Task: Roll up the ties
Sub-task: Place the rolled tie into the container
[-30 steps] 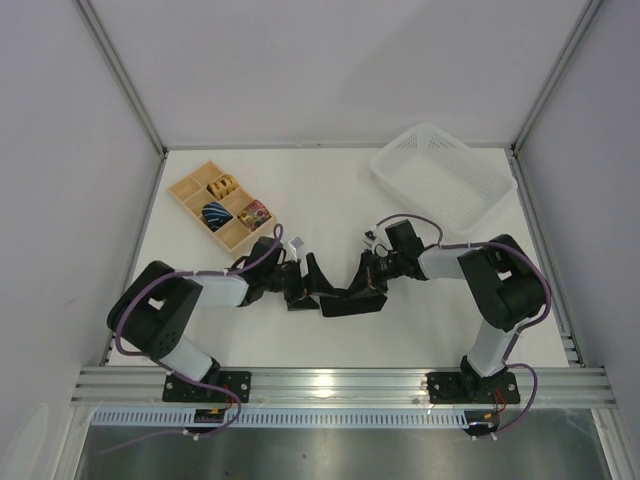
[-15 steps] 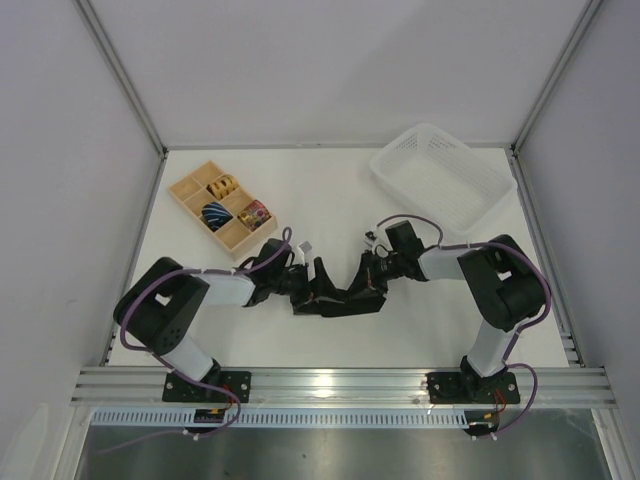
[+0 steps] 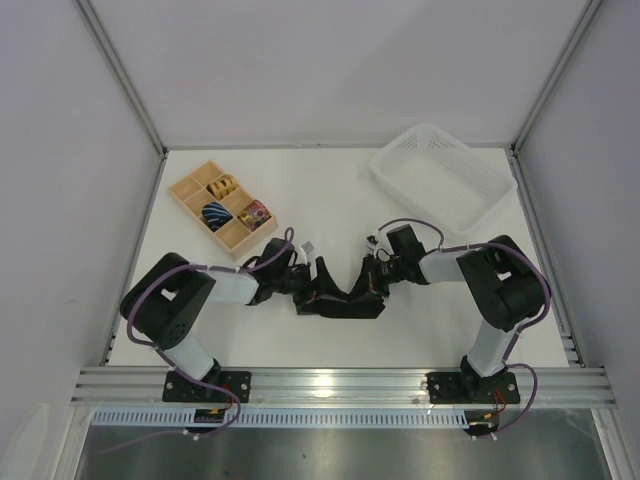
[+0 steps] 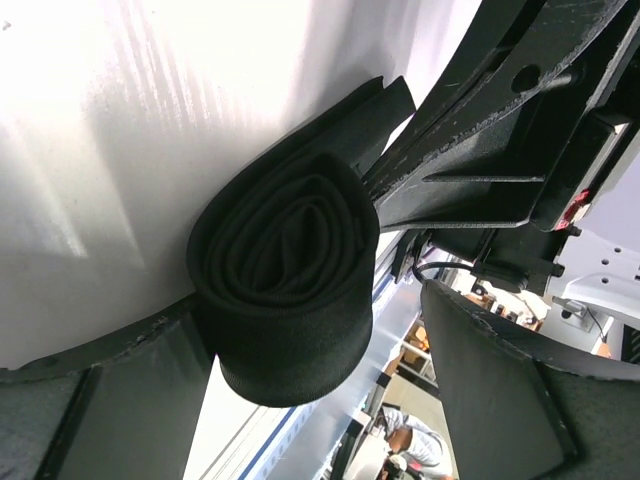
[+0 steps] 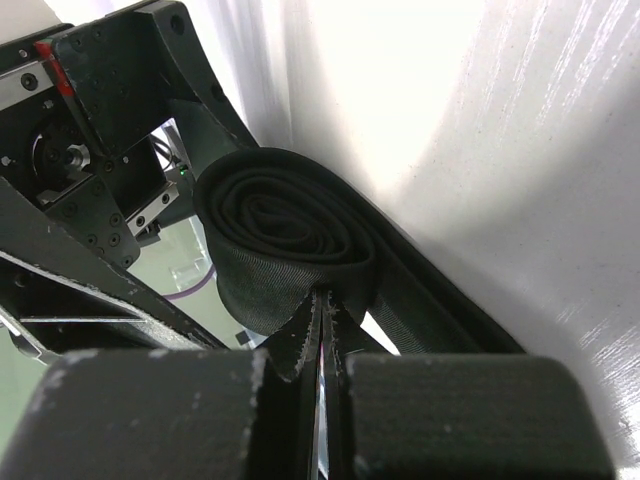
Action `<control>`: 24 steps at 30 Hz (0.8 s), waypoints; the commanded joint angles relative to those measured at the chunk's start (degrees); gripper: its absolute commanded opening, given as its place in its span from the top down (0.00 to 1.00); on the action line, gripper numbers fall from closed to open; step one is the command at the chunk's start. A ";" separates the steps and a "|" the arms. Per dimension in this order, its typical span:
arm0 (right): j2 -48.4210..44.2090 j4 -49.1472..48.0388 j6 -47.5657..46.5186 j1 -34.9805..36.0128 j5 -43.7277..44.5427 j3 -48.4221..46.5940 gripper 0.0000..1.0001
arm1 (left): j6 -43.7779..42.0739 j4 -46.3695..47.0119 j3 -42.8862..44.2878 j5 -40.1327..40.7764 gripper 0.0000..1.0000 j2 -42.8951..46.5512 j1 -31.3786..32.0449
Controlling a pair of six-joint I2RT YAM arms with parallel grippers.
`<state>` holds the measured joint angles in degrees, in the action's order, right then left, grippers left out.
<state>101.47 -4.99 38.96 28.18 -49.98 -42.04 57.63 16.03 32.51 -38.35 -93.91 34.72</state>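
A black tie point(image 3: 345, 306) lies mid-table, mostly wound into a coil point(image 4: 285, 270), with a flat tail running along the table point(image 5: 440, 300). My left gripper point(image 4: 310, 330) is open and straddles the coil. Its lower finger point(image 4: 120, 400) touches the coil's side, while a gap separates the other finger point(image 4: 500, 400) from it. My right gripper point(image 5: 322, 300) is shut, its tips pressed against the outer wrap of the coil point(image 5: 285, 235) from the opposite side. From above, the two grippers point(image 3: 315, 285) point(image 3: 364, 285) face each other across the tie.
A wooden divider tray point(image 3: 188, 190) at the back left holds three rolled patterned ties: yellow point(image 3: 222, 185), blue point(image 3: 215, 213) and multicoloured point(image 3: 255, 212). At the back right stands a white mesh basket point(image 3: 443, 180). Grey walls enclose the table.
My left gripper has slid right, closer around the coil, and its jaws have narrowed a little. The right gripper has stayed shut in place.
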 commanded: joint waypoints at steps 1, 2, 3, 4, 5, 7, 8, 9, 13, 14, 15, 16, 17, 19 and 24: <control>0.48 -1.69 -0.55 0.12 0.41 0.12 1.00 | -2.69 -3.90 0.09 5.39 0.13 -3.47 0.96; 0.57 -1.86 -0.46 0.12 0.32 0.21 1.00 | -3.65 -4.86 0.62 5.65 0.14 -3.91 1.05; 0.66 -1.86 -0.64 0.12 0.32 0.12 1.00 | -4.10 -6.09 1.58 5.83 0.14 -4.17 1.23; 0.75 -1.77 -0.64 0.12 0.32 0.03 1.00 | -4.62 -6.80 2.11 6.09 0.14 -4.26 1.31; 0.83 -1.86 -0.73 0.12 0.23 -0.06 1.00 | -5.67 -7.76 2.64 6.96 0.15 -4.35 1.58; 0.92 -1.86 -0.73 0.12 0.14 -0.14 1.00 | -6.64 -9.87 3.87 7.76 0.16 -4.44 2.02; 0.92 -1.77 -0.73 0.12 0.14 -0.06 1.00 | -7.17 -10.40 4.22 8.11 0.16 -4.62 2.11; 0.83 -1.77 -0.90 0.12 0.14 -0.06 1.00 | -7.44 -11.63 5.01 8.20 0.19 -4.88 2.28; 0.83 -1.42 -1.17 0.12 0.32 -0.06 1.00 | -9.46 -15.59 7.30 10.92 0.26 -5.23 3.42; 0.83 -1.42 -1.17 0.03 0.32 0.03 1.00 | -9.72 -16.46 8.09 11.88 0.28 -5.23 3.69; 0.66 -1.42 -1.17 0.03 0.40 0.03 1.00 | -9.90 -18.73 8.53 12.59 0.32 -5.32 3.95; 0.57 -1.42 -1.08 0.12 0.41 -0.14 1.00 | -10.42 -19.80 8.97 13.12 0.35 -5.41 4.13; 0.66 -1.33 -1.08 0.03 0.41 -0.15 1.00 | -10.69 -20.42 9.32 13.65 0.37 -5.50 4.13; 0.57 -1.25 -1.17 0.03 0.41 -0.41 1.00 | -10.87 -21.04 9.76 14.61 0.41 -5.50 4.13; 0.48 -0.72 -1.34 0.03 0.41 -0.85 1.00 | -12.45 -23.94 11.34 17.07 0.63 -5.50 4.39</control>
<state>101.71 -4.99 38.83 28.16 -49.82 -42.06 49.50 -1.58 43.13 -30.06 -97.38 38.63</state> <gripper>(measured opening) 0.010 0.422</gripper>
